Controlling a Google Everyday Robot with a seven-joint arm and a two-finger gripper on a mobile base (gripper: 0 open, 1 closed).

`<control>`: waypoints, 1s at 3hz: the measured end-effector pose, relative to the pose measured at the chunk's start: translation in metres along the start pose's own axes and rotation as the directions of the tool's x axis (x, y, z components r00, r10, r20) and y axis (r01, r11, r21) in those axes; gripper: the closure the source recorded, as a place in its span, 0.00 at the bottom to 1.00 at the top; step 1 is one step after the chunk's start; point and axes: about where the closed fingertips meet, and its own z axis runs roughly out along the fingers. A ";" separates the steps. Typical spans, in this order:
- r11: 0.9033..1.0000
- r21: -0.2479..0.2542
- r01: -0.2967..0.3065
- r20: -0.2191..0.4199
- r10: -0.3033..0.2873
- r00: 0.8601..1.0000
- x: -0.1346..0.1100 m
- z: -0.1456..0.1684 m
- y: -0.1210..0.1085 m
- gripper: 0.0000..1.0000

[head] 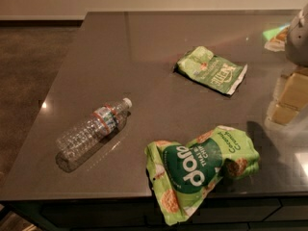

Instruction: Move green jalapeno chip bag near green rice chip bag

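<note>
A clear, ribbed plastic water bottle (pixel 93 127) with a white cap and a red-and-blue label band lies on its side near the left edge of the dark grey, glossy stone-like counter (pixel 144 32), cap pointing up and to the right. Bare counter runs behind it to the far edge.

To its right, close to the front edge, lies the green rice chip bag (pixel 202 170). It is large, puffy and bright lime-green, with a dark green circle, white lettering and round tan chip pictures. Its film is creased and its lower-left end is bent toward the counter's lip.

Further back and slightly right lies the green jalapeno chip bag (pixel 211 70). It is smaller, flat, crinkled and mid-green, with white block lettering and a pale silvery seam at its right end. It lies well apart from the rice chip bag, with a wide strip of open counter between them.

At the right border, a pale grey, rounded hand (pixel 298 37) hangs above the counter's far right side, clear of both bags. It is fully open and holds nothing. Below it hang its own pale tan fingers (pixel 288 97), cut off by the frame.
</note>
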 end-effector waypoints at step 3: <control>0.998 -0.002 -0.068 0.021 0.068 0.997 -0.019 0.027 -0.052 0.00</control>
